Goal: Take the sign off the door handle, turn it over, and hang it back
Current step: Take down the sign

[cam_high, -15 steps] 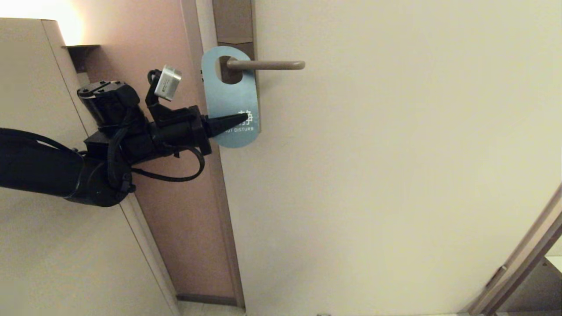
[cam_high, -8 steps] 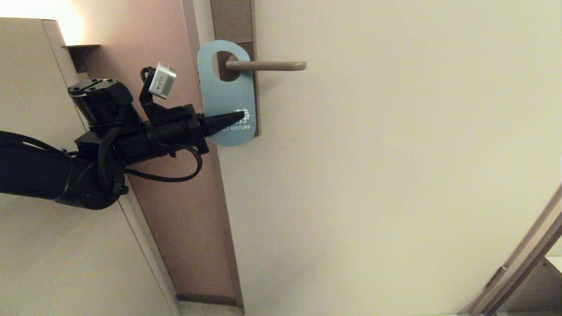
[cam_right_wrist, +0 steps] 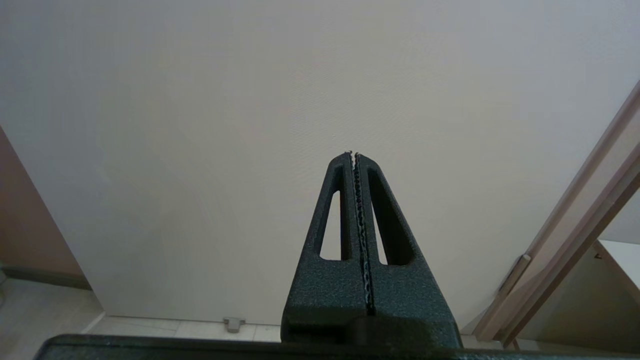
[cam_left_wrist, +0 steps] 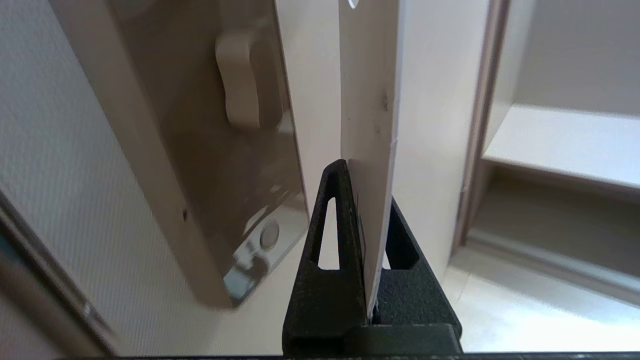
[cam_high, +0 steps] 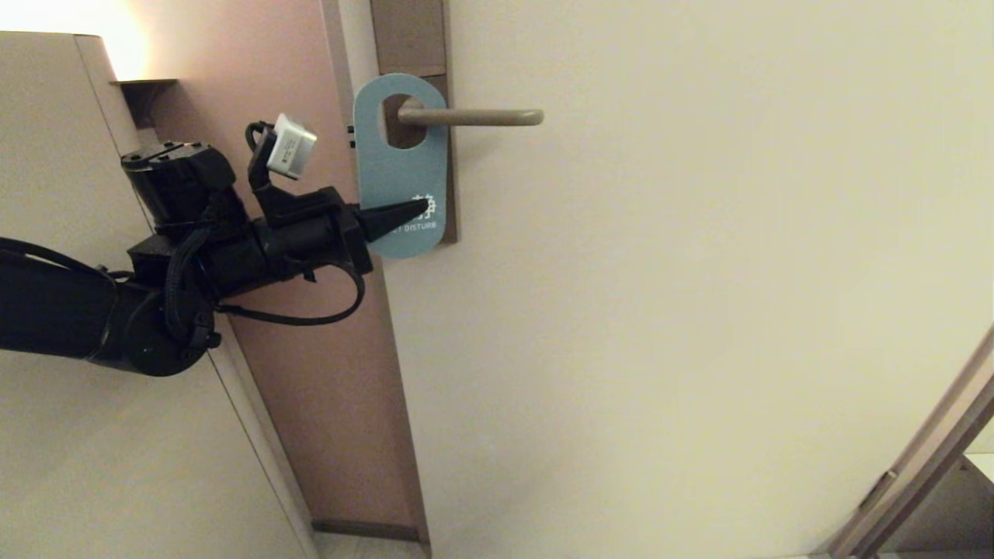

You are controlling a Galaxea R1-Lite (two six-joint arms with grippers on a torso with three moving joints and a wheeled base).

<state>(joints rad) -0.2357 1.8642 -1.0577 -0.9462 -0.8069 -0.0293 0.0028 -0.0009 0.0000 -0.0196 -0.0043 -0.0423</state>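
Note:
The sign (cam_high: 400, 167) shows its blue-grey side with white text and hangs nearly upright, its oval hole round the door handle (cam_high: 470, 117). The handle is a straight beige lever on a tall brown-grey backplate (cam_high: 409, 35). My left gripper (cam_high: 423, 208) reaches in from the left and is shut on the sign's lower end, over the text. In the left wrist view the sign (cam_left_wrist: 370, 100) runs edge-on out of the left gripper (cam_left_wrist: 367, 182), with the backplate (cam_left_wrist: 200, 150) beside it. My right gripper (cam_right_wrist: 354, 154) is shut on nothing and faces the bare door, out of the head view.
The beige door panel (cam_high: 699, 310) fills the right. A pinkish-brown wall strip (cam_high: 311, 388) and a pale panel (cam_high: 78, 466) lie behind my left arm. A wooden frame (cam_high: 924, 458) crosses the lower right corner. A small doorstop (cam_right_wrist: 233, 324) sits at the floor.
My left gripper has shifted a little to the left, taking the sign's lower end with it. The sign rose slightly and now hangs straighter, still hooked on the handle.

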